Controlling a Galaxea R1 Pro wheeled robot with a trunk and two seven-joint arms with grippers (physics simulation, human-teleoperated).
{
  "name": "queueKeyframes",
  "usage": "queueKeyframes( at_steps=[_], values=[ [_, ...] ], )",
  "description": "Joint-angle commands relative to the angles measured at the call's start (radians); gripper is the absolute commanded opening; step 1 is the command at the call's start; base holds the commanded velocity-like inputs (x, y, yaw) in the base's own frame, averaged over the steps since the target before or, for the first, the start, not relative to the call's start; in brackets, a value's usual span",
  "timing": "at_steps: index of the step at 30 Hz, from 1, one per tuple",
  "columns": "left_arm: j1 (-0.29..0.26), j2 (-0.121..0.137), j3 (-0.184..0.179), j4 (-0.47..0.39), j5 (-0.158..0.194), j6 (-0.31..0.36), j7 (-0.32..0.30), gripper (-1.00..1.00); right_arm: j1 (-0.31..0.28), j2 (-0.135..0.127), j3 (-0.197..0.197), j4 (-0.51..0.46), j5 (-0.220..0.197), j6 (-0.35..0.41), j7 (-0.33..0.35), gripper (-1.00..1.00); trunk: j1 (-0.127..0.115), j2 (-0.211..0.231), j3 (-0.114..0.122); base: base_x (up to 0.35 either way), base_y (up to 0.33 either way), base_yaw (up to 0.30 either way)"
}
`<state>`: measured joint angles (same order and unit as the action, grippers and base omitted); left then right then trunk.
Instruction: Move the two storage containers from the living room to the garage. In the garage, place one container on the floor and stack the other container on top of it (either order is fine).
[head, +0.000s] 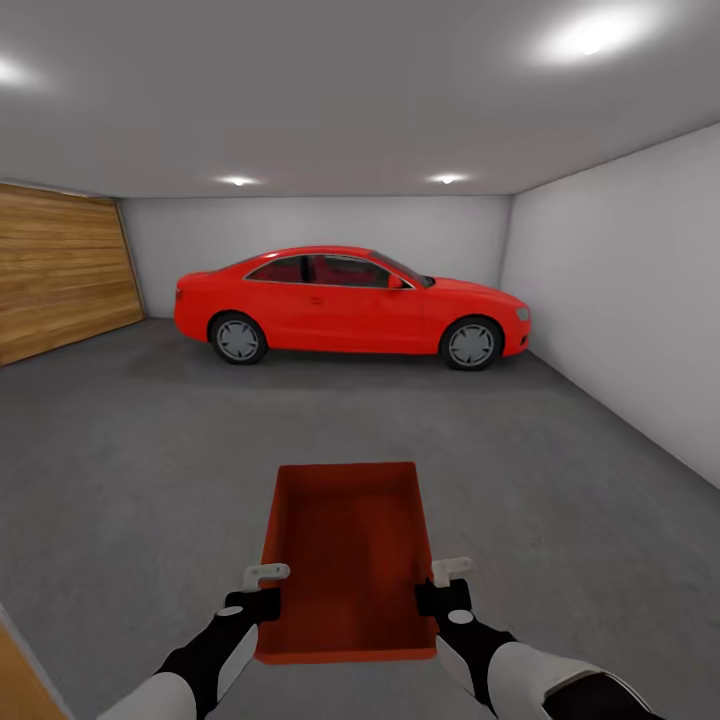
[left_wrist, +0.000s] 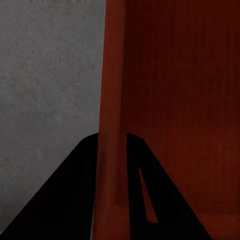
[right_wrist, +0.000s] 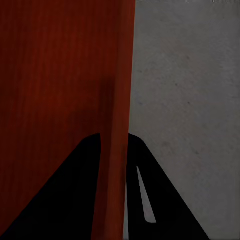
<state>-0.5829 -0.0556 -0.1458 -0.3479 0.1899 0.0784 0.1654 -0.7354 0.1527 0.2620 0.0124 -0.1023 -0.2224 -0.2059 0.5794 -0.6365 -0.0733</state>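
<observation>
While both grippers (head: 268, 588) (head: 448, 581) clamp the container (head: 348, 560), grey concrete floor (head: 150, 460) spreads toward a red car (head: 350, 305).

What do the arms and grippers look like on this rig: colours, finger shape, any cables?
Both arms are white-shelled forearms ending in black wrist sections. The left gripper and right gripper have black bodies with black, tapering fingers. In the wrist views the fingers read as dark wedge-shaped silhouettes, one with a narrow slot. No cables or markings are visible.
</observation>
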Motion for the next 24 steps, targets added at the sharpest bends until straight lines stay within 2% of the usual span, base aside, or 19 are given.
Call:
queueKeyframes(
  at_steps=[1,24],
  values=[
    [-0.002,0.000,0.054,-0.005,0.019,-0.054,0.079,-1.00,0.000,0.001,-0.033,0.001,0.004,0.000,0.003,-1.00,0.001,-0.002,-0.002,0.321,0.000,0.000],
    [-0.002,0.000,0.053,-0.003,0.019,-0.054,0.079,-1.00,0.001,0.001,-0.033,0.001,0.004,0.001,0.003,-1.00,0.001,-0.002,-0.002,0.321,0.000,0.000]
  ],
)
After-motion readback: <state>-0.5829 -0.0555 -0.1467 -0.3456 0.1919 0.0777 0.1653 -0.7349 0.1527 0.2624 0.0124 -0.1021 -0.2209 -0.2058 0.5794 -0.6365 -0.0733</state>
